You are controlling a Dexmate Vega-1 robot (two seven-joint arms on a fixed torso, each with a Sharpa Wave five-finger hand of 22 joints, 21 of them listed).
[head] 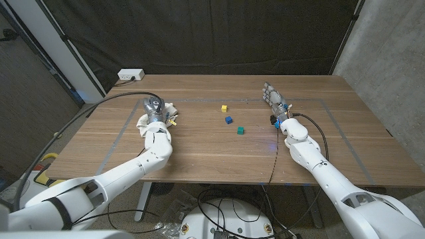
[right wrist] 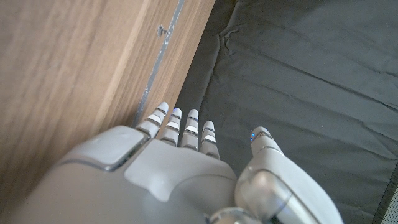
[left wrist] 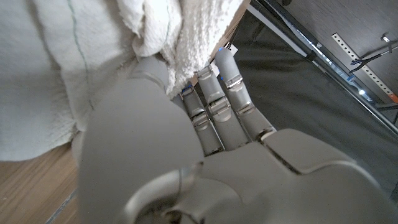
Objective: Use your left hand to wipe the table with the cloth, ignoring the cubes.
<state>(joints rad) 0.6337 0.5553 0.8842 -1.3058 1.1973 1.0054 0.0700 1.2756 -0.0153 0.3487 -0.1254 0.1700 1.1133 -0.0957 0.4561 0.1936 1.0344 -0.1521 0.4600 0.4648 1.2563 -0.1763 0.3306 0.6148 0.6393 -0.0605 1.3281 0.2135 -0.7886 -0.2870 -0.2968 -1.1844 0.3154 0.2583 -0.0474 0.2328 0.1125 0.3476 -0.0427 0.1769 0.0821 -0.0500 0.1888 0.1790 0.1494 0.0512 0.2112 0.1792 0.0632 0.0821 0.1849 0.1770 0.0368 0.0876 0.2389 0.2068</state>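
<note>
On the wooden bench [head: 199, 143], left hand [head: 155, 113] is gripping the white cloth [head: 145, 122]; right hand [head: 272, 97] is waiting, fingers apart, dark curtain [head: 219, 33] hanging behind.

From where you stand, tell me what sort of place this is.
Probably a robot test lab, not a home. A black curtain hangs behind the wooden table, grey tape lines mark out a work area on it, and a power strip and loose cables lie about.

I log the cloth [head: 161, 114] as white with a waffle weave and a thin green line; cubes read yellow [head: 224, 107], blue [head: 228, 120] and green [head: 240, 131]. Table [head: 199, 153] brown wood grain with grey tape lines, both hands [head: 152, 106] [head: 272, 96] grey, backdrop [head: 219, 33] black
</note>
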